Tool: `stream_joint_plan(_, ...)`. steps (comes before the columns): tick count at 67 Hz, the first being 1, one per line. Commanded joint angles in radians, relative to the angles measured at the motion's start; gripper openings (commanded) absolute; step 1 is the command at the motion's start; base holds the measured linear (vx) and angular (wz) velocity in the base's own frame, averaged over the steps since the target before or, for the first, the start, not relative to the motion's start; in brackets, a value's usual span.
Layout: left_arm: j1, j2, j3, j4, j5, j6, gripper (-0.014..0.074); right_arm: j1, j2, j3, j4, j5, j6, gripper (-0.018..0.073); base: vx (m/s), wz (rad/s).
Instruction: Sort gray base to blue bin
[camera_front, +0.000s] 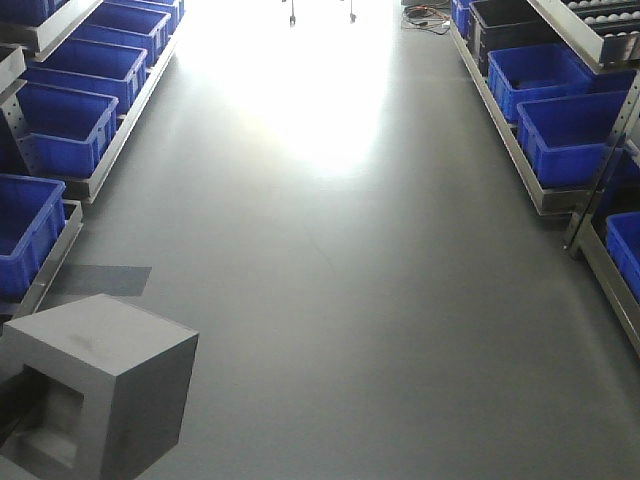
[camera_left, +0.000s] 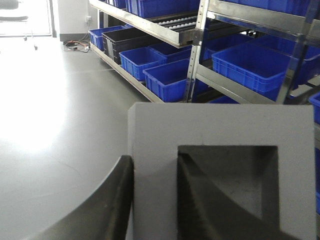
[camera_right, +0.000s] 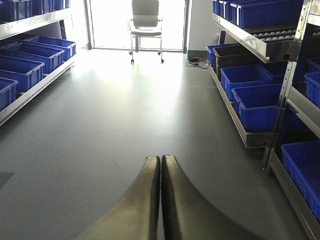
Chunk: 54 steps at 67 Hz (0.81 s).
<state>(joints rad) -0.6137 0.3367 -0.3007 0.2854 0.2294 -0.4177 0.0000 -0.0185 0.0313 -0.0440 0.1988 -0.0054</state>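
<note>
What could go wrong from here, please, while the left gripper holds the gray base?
1. The left gripper pinches only one wall of the gray base, with one finger in its recess; the block might pivot or slip.
2. The metal upright stands before the blue bins; the block could strike it.

From above, the front view looks down the aisle floor (camera_front: 380, 300), the gray base (camera_front: 100, 390) close at lower left. The left wrist view hugs that base, facing the right rack (camera_left: 197, 50); the right wrist view runs low along that aisle.
</note>
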Motion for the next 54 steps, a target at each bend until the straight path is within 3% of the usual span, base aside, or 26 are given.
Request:
stream_joint_plan(1, -0.006, 0.004, -0.033, -0.001, -0.104, -0.008, -0.0008, -0.005, -0.008, 0.006, -0.008, -0.073, -0.007, -0.0005, 0.48, 0.01)
stream_joint_plan(54, -0.006, 0.004, -0.033, -0.001, -0.104, -0.008, -0.0008, -0.005, -0.008, 0.006, -0.008, -0.072, -0.007, -0.0005, 0.48, 0.09)
